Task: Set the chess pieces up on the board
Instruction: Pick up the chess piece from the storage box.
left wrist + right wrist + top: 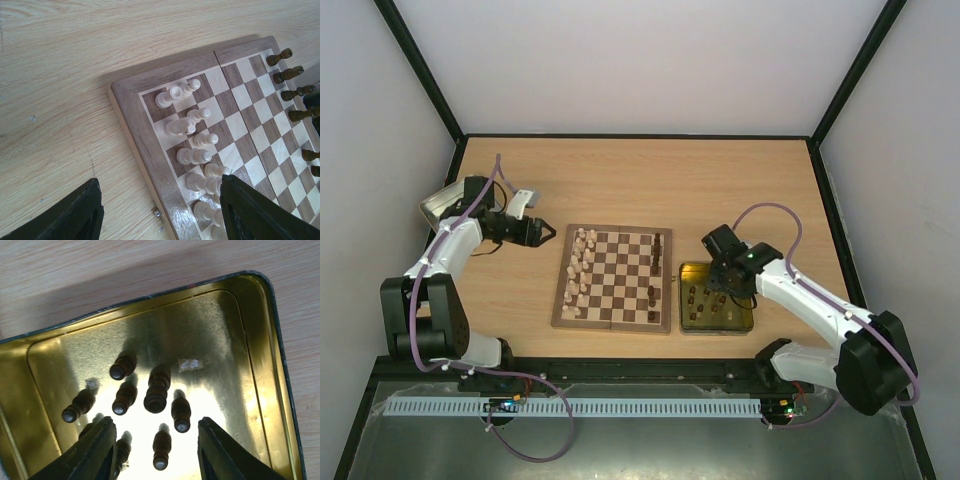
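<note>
- While the left gripper (550, 232) hangs over bare table (640, 180) just off the board's left edge, its jaws stand wide apart and grip nothing.
- In the left wrist view the two dark fingers (70, 215) frame the board's near corner, one over the tabletop and the other over the cream men.
- The board (610, 326) lies flat in the middle of the table, between the two arms.
- The cream chess pieces (578, 270) stand upright in two files along the board's left side. The wrist view (192, 135) shows them sitting on their squares.
- A few dark chess pieces (657, 250) stand along the opposite, right edge of the board. They also show at the far side of the left wrist view (287, 74).
- A yellow-gold tin (752, 322) rests on the table just beside the board's right edge.
- The right gripper (722, 290) is lowered over that tin, its jaws partly open and closing, with nothing between them.
- In the right wrist view the fingers (95, 450) straddle a cluster of dark pieces in the tin (156, 390), which stand upright on the tin's shiny floor.
- A silver tin (438, 203) sits at the far left, beside the left arm.
</note>
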Available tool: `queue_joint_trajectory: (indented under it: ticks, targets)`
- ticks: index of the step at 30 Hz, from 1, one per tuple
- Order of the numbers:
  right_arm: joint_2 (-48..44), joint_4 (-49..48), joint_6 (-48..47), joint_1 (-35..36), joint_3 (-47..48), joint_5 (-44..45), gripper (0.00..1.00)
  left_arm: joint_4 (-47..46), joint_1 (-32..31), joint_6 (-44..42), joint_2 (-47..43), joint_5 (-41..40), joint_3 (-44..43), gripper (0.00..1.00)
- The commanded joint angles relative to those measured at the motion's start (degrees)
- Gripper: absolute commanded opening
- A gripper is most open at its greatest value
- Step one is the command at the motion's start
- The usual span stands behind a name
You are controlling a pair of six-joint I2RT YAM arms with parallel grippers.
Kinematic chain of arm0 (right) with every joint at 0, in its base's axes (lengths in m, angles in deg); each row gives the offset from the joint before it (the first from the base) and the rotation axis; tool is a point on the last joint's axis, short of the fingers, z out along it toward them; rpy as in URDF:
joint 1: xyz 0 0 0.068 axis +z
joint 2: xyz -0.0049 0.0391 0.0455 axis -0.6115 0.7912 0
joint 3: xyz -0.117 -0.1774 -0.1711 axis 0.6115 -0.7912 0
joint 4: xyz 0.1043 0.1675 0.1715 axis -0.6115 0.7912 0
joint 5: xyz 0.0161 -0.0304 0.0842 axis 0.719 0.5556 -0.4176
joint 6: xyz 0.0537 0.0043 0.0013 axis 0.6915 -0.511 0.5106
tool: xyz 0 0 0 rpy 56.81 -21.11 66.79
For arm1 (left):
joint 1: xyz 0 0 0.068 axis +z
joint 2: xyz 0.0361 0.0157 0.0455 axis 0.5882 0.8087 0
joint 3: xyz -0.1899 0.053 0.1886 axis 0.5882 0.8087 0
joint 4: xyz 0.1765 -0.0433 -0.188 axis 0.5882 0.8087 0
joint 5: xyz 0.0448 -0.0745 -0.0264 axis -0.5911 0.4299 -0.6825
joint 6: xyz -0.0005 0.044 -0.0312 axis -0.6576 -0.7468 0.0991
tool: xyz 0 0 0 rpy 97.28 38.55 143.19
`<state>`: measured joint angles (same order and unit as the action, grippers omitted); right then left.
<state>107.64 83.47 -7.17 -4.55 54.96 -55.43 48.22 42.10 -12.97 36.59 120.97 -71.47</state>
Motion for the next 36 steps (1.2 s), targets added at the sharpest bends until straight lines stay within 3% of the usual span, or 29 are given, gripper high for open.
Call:
queue_joint_trajectory:
  ticks: [1,8,28,36]
  targets:
    - [1.22,-0.78,-0.46,-0.95,-1.72,-0.06,0.41,-0.11,-0.15,-0.43,0.18,0.96,0.71,0.65]
    - [2.98,-3.66,-0.78,-1.66,-1.75,-0.43,0.29,-0.01,-0.31,-0.44,0.25,1.40,0.62,0.65]
    - [5.34,-6.41,-3.31,-3.85,-3.17,-0.82,0.22,-0.06,-1.03,-0.30,0.36,0.88,0.52,0.65]
    - [5.54,-6.52,-3.41,-3.98,-2.93,-0.83,0.11,-0.07,-1.06,-0.17,0.34,0.61,0.53,0.65]
